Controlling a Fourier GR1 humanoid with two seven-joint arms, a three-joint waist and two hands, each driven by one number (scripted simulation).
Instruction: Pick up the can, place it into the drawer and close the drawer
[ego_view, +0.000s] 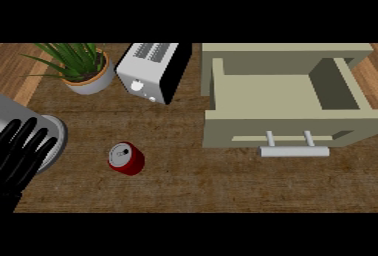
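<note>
Fingers (29, 145) of left hand (18, 165) straight — well apart from can (126, 158)

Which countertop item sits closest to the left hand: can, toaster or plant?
The red can. It stands just right of the left hand, which rests open at the view's left edge. The toaster and potted plant are farther back.

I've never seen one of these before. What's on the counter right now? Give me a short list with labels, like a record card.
can: red can, upright on the wooden counter, apart from everything else
drawer: beige drawer, pulled open, nothing visible inside, handle facing the robot
left hand: left hand at the view's left edge, fingers straight, holding nothing
right hand: not visible
other items: potted plant and toaster at the back
progress: can not yet picked up
</note>
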